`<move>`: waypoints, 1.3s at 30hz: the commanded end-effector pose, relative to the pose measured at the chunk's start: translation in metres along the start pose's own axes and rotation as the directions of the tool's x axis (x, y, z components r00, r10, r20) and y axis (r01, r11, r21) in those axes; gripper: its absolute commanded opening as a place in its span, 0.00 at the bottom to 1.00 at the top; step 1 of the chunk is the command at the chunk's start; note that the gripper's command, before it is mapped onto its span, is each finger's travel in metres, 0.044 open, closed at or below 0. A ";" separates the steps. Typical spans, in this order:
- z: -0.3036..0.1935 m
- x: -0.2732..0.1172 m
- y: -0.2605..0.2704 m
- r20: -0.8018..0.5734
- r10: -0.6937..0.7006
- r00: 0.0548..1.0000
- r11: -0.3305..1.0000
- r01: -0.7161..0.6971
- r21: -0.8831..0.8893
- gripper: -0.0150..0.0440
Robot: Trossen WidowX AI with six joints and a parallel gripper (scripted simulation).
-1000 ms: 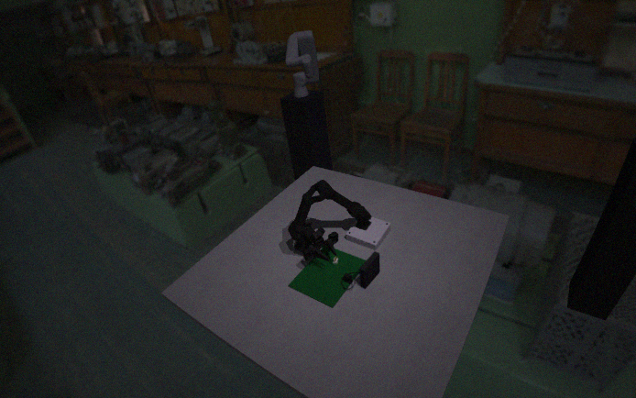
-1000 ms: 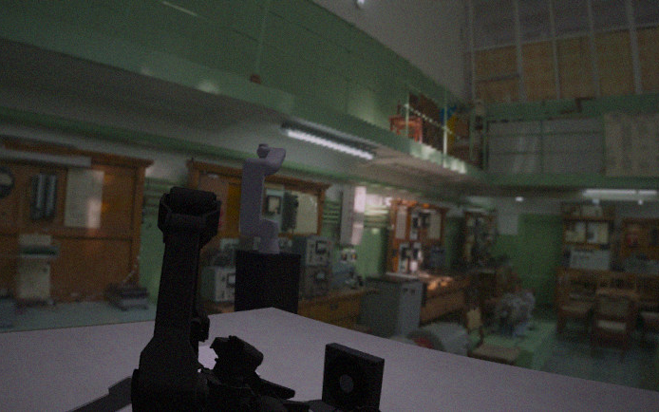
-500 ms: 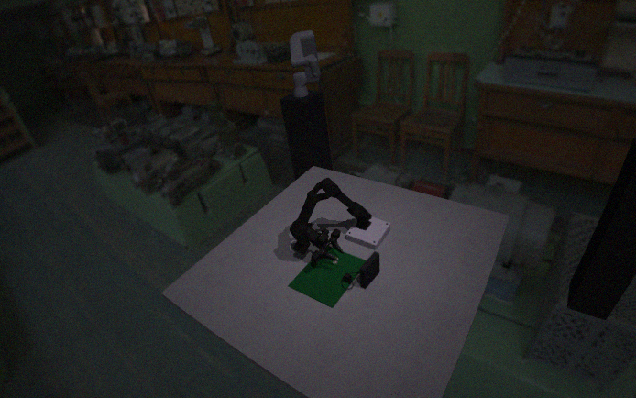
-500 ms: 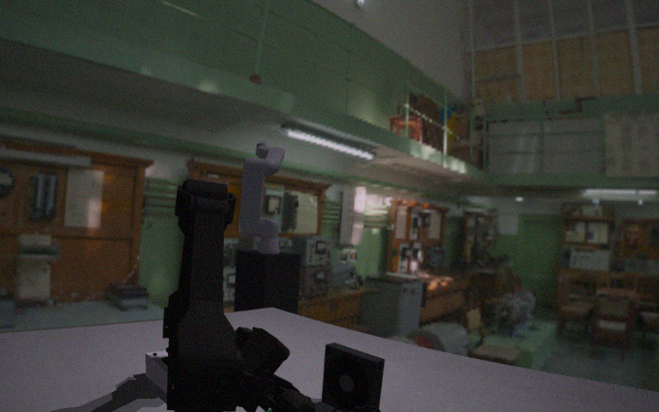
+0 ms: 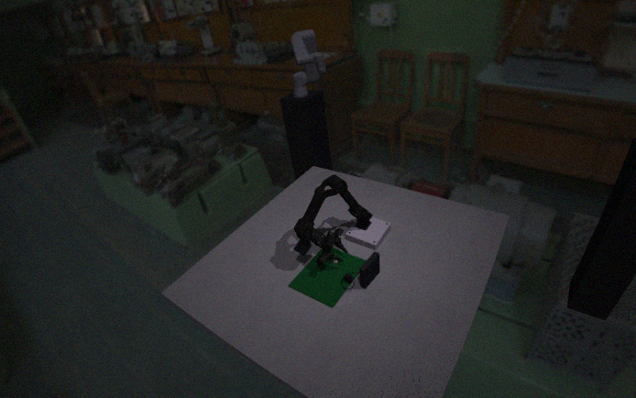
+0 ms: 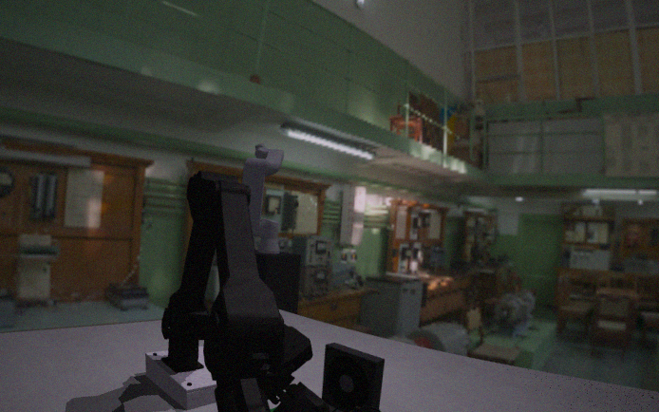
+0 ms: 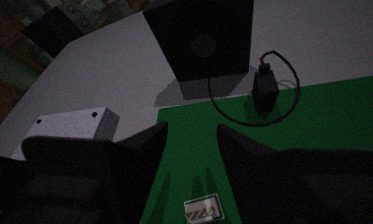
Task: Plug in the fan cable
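Observation:
The green board (image 5: pixel 331 292) (image 7: pixel 332 125) lies flat. Its small white header (image 5: pixel 335 260) (image 7: pixel 201 208) shows bare pins in the wrist view. The black plug (image 5: pixel 347 278) (image 7: pixel 265 92) stands upright near the board's edge, away from the header. Its black cable (image 7: pixel 299 90) loops over the board to the dark square fan (image 5: pixel 370 270) (image 6: pixel 352 376) (image 7: pixel 202 30), which stands upright beside the board. My gripper (image 5: pixel 334 257) (image 7: pixel 192 127) is partly open with nothing between the fingers. It is over the header's side of the board, apart from the plug. In the exterior view the header and plug are hidden.
The white base block (image 5: pixel 371 232) (image 6: pixel 183 388) (image 7: pixel 69 125) under my arm (image 5: pixel 318 204) (image 6: pixel 240 255) sits beside the board. The pale table (image 5: pixel 410 316) (image 6: pixel 40 353) carries everything. Dark pedestals (image 5: pixel 306 130) (image 5: pixel 612 232) bearing pale machines stand beyond the table.

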State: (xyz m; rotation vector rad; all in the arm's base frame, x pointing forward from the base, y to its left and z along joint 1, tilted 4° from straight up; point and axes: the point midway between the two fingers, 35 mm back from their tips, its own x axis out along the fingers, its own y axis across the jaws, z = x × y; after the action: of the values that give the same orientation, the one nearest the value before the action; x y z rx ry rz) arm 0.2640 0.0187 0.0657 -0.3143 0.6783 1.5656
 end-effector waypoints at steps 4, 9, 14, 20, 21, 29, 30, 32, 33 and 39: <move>-0.002 0.002 -0.001 -0.172 0.015 0.985 0.999 -0.007 0.048 0.60; -0.002 0.002 -0.002 -0.285 0.008 0.959 0.997 0.016 0.081 0.60; -0.001 0.000 -0.006 -0.392 -0.015 0.920 0.992 0.062 0.107 0.60; 0.001 -0.004 -0.011 -0.507 -0.062 0.860 0.982 0.144 0.123 0.60; 0.002 -0.005 -0.012 -0.525 -0.072 0.848 0.979 0.160 0.124 0.60; 0.010 -0.014 -0.021 -0.646 -0.166 0.745 0.944 0.309 0.114 0.60; 0.012 -0.015 -0.023 -0.658 -0.180 0.731 0.938 0.330 0.110 0.60; 0.015 -0.018 -0.025 -0.681 -0.208 0.702 0.923 0.372 0.101 0.60; 0.017 -0.019 -0.026 -0.691 -0.222 0.687 0.915 0.393 0.096 0.60; 0.028 -0.027 -0.033 -0.738 -0.307 0.602 0.856 0.513 0.062 0.60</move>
State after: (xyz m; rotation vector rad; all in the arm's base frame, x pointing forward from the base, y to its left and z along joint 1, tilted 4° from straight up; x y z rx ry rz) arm 0.2984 0.0133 0.0873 -0.8157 1.3049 0.9293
